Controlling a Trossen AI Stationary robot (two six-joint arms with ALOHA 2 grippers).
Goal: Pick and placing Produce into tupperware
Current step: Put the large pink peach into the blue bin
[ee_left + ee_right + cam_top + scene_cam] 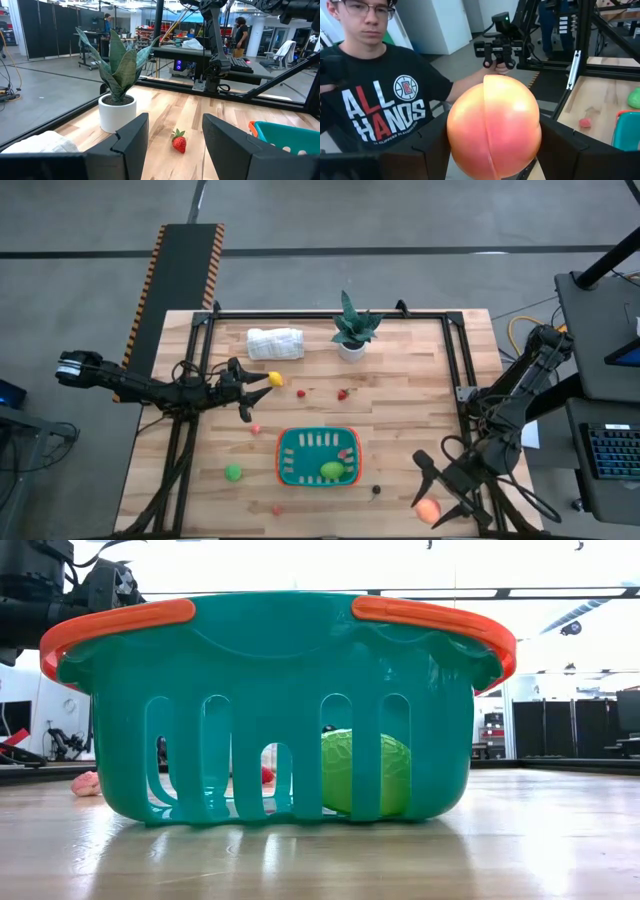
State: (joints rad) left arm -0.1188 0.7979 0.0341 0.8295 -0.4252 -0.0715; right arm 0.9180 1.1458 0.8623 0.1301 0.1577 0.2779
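My right gripper is clenched on the peach, smooth, light and round, pinched across its middle; the tupperware lies well off to one side.

My left gripper, fingers apart, waits beside the lemon.

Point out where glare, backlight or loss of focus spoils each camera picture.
Low view: blown-out white background behind the tupperware, sheen on the table. Right wrist view: the peach fills the near field between the right gripper fingers. High view: evenly lit. Left wrist view: bright ceiling lights beyond the plant.
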